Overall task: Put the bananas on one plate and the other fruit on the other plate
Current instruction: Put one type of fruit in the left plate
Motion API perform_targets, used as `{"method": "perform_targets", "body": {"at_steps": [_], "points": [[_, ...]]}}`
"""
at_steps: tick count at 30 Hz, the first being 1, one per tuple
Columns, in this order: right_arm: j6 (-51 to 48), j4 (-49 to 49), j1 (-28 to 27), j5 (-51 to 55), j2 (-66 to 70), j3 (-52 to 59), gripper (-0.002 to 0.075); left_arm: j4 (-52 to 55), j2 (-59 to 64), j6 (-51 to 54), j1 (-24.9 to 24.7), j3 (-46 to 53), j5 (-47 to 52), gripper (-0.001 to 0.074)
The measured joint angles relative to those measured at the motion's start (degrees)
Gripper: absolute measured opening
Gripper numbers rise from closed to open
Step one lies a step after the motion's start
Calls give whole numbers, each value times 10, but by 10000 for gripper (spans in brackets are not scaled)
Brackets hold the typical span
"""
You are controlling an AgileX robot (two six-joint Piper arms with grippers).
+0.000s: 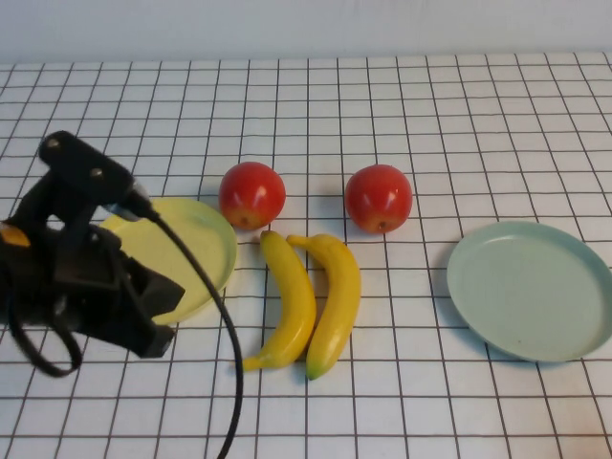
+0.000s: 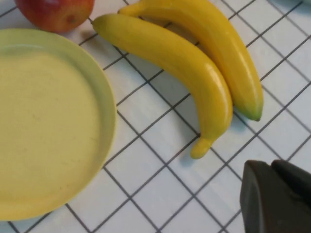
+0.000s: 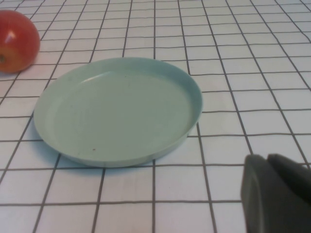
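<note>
Two yellow bananas (image 1: 292,301) (image 1: 337,298) lie side by side on the checked table, between the plates. One red apple (image 1: 251,194) sits by the pale yellow plate (image 1: 208,244), the other apple (image 1: 379,198) further right. The pale blue-green plate (image 1: 531,287) is empty at the right. My left gripper (image 1: 158,320) hovers over the near edge of the yellow plate, shut and empty; its wrist view shows the plate (image 2: 48,121), both bananas (image 2: 180,63) and an apple (image 2: 56,12). My right gripper (image 3: 279,194) is shut and empty, near the blue-green plate (image 3: 116,109).
A black cable (image 1: 225,335) loops from the left arm down to the table's front edge. The right arm is outside the high view. The right wrist view shows one apple (image 3: 17,41) beyond the blue-green plate.
</note>
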Motion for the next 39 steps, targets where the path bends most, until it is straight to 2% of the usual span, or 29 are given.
{"method": "perform_targets", "body": {"at_steps": [4, 6, 9, 12, 14, 16, 29, 39], "points": [[0, 0, 0, 0, 0, 0, -17, 98, 64, -71, -37, -52, -13, 7], [0, 0, 0, 0, 0, 0, -17, 131, 94, -91, -46, -86, -11, 57], [0, 0, 0, 0, 0, 0, -17, 156, 145, -128, -51, -157, 10, 244], [0, 0, 0, 0, 0, 0, -17, 187, 200, -192, -51, -227, 39, 531], [0, 0, 0, 0, 0, 0, -17, 209, 243, -219, -51, -277, 62, 625], [0, 0, 0, 0, 0, 0, -17, 220, 283, -230, -51, -321, 80, 662], [0, 0, 0, 0, 0, 0, -17, 224, 513, -251, -51, -564, 93, 668], [0, 0, 0, 0, 0, 0, -17, 224, 602, -264, -43, -594, 88, 668]]}}
